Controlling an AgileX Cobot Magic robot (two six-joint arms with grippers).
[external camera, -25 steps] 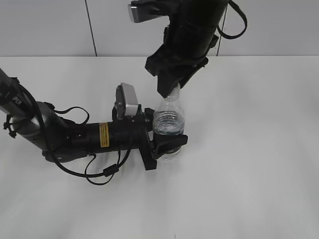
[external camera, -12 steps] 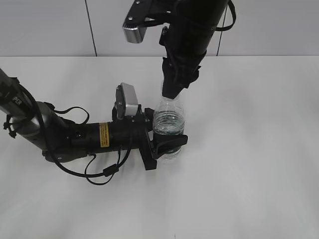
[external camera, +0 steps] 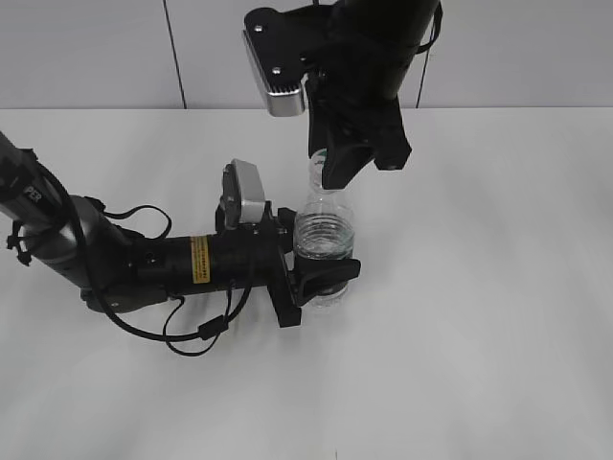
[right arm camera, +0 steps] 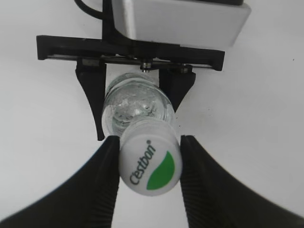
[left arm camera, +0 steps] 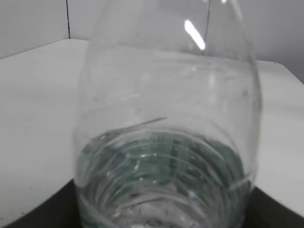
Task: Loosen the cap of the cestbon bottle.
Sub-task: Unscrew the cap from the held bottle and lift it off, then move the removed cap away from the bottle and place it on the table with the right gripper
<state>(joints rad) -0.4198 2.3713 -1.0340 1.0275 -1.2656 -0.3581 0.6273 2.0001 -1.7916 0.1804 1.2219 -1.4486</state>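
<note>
The cestbon bottle (external camera: 324, 235) stands upright on the white table, clear with a little water. My left gripper (external camera: 321, 278) lies low on the table and is shut on the bottle's lower body; in the left wrist view the bottle (left arm camera: 166, 142) fills the frame. My right gripper (external camera: 330, 172) comes down from above and is shut on the cap (right arm camera: 150, 164), white with a green leaf mark, one black finger on each side. In the exterior view the cap is mostly hidden by the fingers. The right wrist view also shows the bottle (right arm camera: 135, 107) and the left gripper (right arm camera: 134, 95) below.
The white table (external camera: 479, 287) extends all around the bottle. The left arm (external camera: 144, 259) with its cables lies across the table at the left. A grey panelled wall (external camera: 96, 48) stands behind.
My right gripper has turned about the bottle's axis while staying on the cap; its wrist camera swung round toward the front left. The left gripper and the bottle stayed in place.
</note>
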